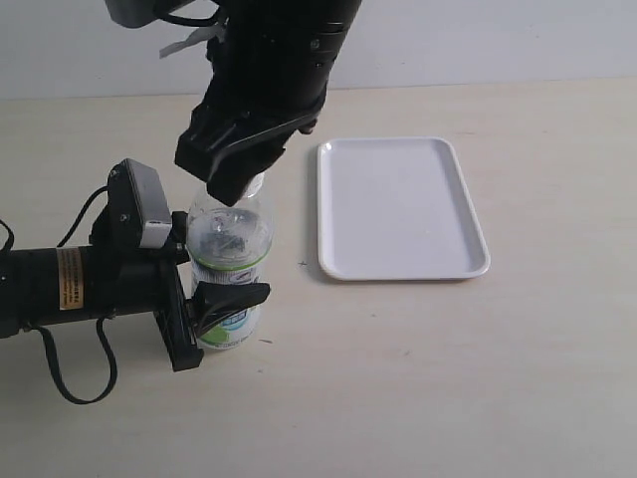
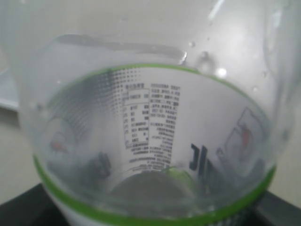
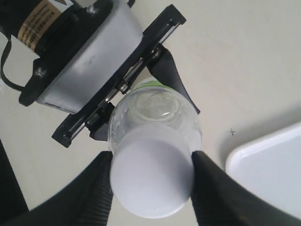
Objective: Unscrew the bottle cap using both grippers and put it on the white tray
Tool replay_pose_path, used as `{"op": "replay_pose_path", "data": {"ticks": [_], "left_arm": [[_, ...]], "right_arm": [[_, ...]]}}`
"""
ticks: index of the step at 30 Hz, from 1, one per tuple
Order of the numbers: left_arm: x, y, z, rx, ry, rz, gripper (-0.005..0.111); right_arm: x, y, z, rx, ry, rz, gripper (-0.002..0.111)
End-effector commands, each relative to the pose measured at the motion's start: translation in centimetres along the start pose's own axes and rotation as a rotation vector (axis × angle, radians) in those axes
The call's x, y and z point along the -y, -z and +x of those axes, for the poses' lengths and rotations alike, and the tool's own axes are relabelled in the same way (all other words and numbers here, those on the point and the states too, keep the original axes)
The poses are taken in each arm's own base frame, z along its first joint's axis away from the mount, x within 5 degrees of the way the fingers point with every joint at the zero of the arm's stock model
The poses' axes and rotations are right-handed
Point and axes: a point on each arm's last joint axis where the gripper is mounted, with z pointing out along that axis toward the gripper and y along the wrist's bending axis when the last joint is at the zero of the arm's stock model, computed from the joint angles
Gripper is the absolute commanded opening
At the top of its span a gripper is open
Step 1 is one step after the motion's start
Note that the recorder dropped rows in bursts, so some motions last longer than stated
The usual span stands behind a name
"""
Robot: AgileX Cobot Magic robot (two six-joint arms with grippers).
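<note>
**Gripping the cap: the twist-off is the step in hand**

Bracing low, the left gripper (image 1: 214, 279) is clamped across the labelled body of the bottle (image 1: 231, 239), which is held upright above the table (image 1: 448, 378). The left wrist view is all clear plastic and label, which shows how snug that hold is. Up top, the right gripper (image 1: 237, 179) comes down over the neck. Its wrist camera shows the black fingers (image 3: 96, 193) pressed against opposite sides of the bottle cap (image 3: 151, 181), with no gap visible on either flank. So both pincers are closed: one on the bottle, one on the cap.

The cap sits on the neck, right over the shoulder of the bottle, and nothing tells me whether the thread has loosened. I'd call this the unscrewing stage, early to middle of the job, with the delivery not yet begun.

The next move calls for wrist rotation on the right arm while the left holds the body dead steady. If the lower grip slips, the whole bottle will spin with the cap. Once the cap is free, it's a straight lift, then a short carry across to the white tray (image 1: 398, 199), which lies well apart to the right with nothing on it.
</note>
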Motion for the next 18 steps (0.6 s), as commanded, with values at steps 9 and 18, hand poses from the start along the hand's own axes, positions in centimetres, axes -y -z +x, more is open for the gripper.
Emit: {"op": "replay_pose_path", "data": {"ticks": [9,18], "left_arm": [[0.08,0.0,-0.39,0.016,-0.016,0.005,0.0],[0.08,0.0,-0.39,0.016,-0.016,0.005,0.0]], "right_arm": [[0.09,0.13,0.01,0.006,0.269,0.013,0.0],[0.09,0.13,0.01,0.005,0.429,0.013,0.0]]}}
